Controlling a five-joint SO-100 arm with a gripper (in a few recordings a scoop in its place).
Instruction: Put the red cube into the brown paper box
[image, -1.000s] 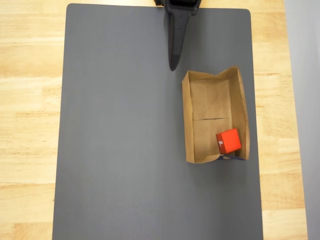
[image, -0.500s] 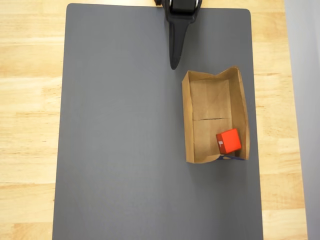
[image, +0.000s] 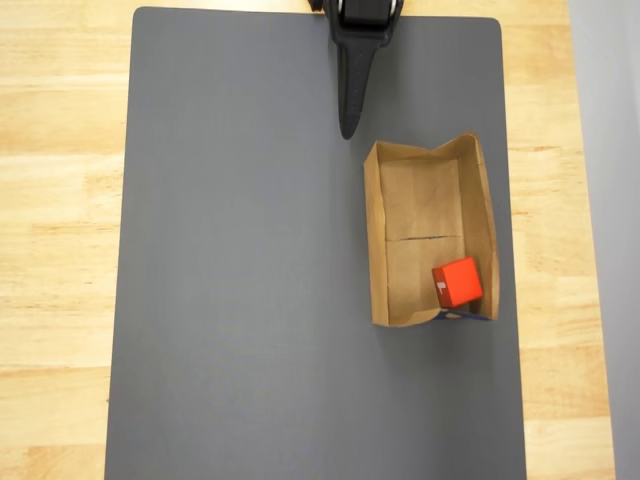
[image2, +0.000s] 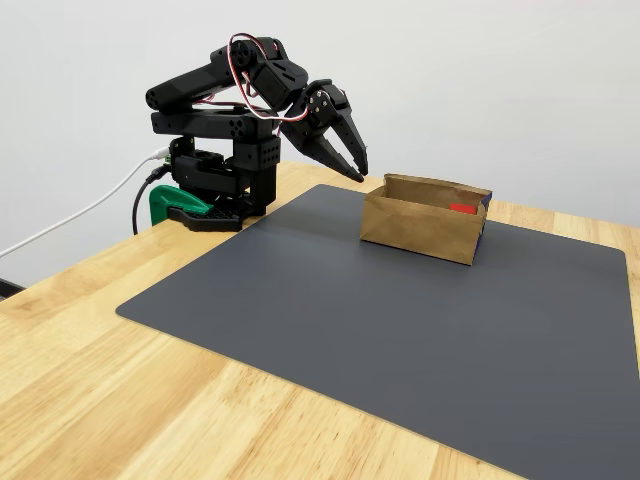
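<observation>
**Cube in the box, arm folded back**

The arm sits folded over its base, gripper (image2: 358, 172) angled down above the mat (image: 250, 300), at about eleven o'clock from the box (image: 378, 250). Its jaws seem slightly parted and hold nothing. The cube (image: 458, 282) rests in the box's five-o'clock corner.

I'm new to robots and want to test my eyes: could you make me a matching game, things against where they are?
Things:
1. cube
2. box
3. tool
4. mat

Places:
A. on the wooden table
B. in the air, beside the box, holding nothing
C. inside the box, in a corner
D. on the mat

Pairs: 1-C, 2-D, 3-B, 4-A
</observation>
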